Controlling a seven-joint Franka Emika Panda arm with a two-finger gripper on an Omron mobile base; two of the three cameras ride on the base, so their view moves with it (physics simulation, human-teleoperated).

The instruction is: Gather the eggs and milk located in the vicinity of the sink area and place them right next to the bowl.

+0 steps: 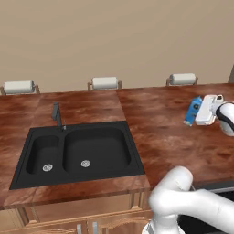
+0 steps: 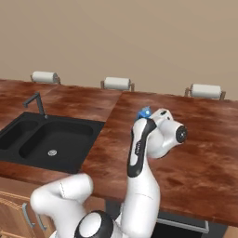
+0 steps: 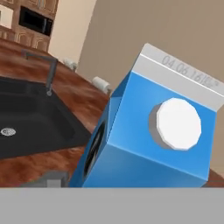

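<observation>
Milk (image 1: 193, 111) tilted in my gripper (image 1: 199, 111), above the surface (image 1: 169, 137).
Sink (image 1: 77, 153) well apart leftward; open wood all around.

wall (image 1: 114, 36): plain beige | counter (image 1: 173, 137): reddish-brown wood grain | chairs (image 1: 104, 83): three pale backs, possibly stools
</observation>
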